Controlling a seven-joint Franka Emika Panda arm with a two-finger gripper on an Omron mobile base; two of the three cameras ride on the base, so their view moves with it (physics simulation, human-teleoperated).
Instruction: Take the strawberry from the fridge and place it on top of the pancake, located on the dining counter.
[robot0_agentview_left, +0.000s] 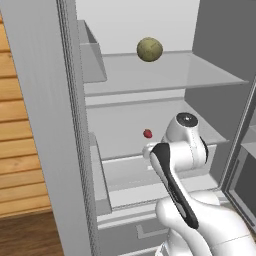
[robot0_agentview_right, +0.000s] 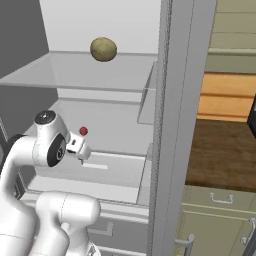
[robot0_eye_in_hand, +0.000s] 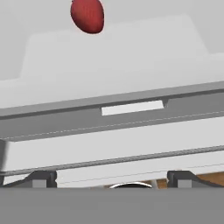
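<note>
I see the strawberry (robot0_eye_in_hand: 88, 15) on the fridge (robot0_agentview_left: 45, 125) shelf under the olive ball (robot0_agentview_left: 149, 49) — ahead of my gripper (robot0_eye_in_hand: 112, 178), slightly left, jaws wide and empty — reach farther in.

One fridge (robot0_agentview_left: 50, 125) stood open. Inside it there was one strawberry (robot0_agentview_left: 147, 133), small and dark red, and one olive-brown ball (robot0_agentview_left: 149, 49). Two glass-like shelves (robot0_agentview_left: 165, 75) showed in there. One claw (robot0_eye_in_hand: 112, 178) was counted, with two dark fingertips (robot0_eye_in_hand: 43, 178).
</note>
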